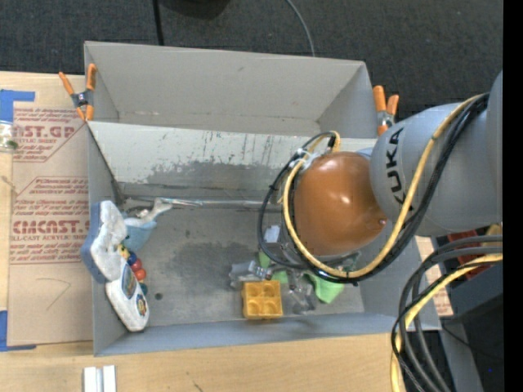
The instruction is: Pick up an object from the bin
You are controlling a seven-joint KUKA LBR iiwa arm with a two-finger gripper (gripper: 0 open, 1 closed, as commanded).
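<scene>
Presumably the target is the yellow studded block (261, 299) at lower centre of the frame, by the near wall of the bin (221, 80), with a green piece (328, 289) just to its right. The gripper (299, 289) sits low between the two, beneath the arm's orange cover (335, 202); whether it is spread or closed cannot be told. Step in hand, as judged, is the approach to grasp. The next move calls for centring on the block before closing. A heap of white-and-blue soft things (114, 256) lies well apart, lower left.
</scene>
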